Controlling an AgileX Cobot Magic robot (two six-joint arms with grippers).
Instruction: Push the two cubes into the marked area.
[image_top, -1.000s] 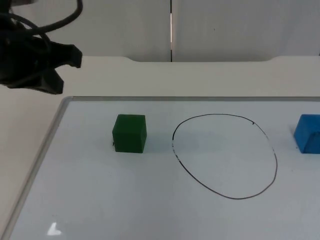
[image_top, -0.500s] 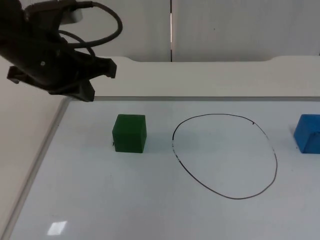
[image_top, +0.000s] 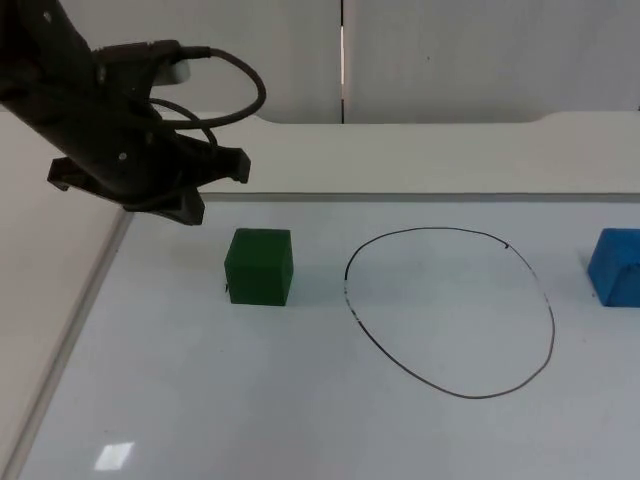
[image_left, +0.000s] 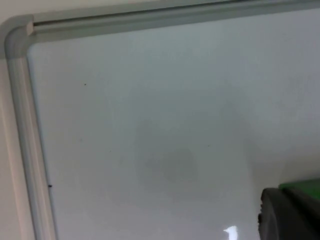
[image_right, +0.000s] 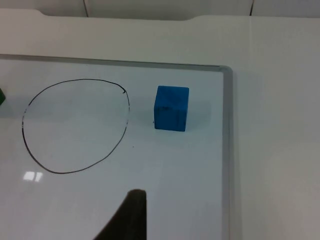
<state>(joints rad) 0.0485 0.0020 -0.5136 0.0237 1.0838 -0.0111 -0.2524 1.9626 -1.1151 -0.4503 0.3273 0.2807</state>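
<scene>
Green cube (image_top: 260, 266) and blue cube (image_top: 614, 266) outside drawn oval (image_top: 450, 312), left gripper (image_top: 215, 180) near green (jaws' state unclear)

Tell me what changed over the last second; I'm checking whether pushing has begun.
The left gripper has swung in from the table's left edge to hover left of the green cube, touching nothing. Green cube, blue cube and the black drawn oval stayed put.
</scene>
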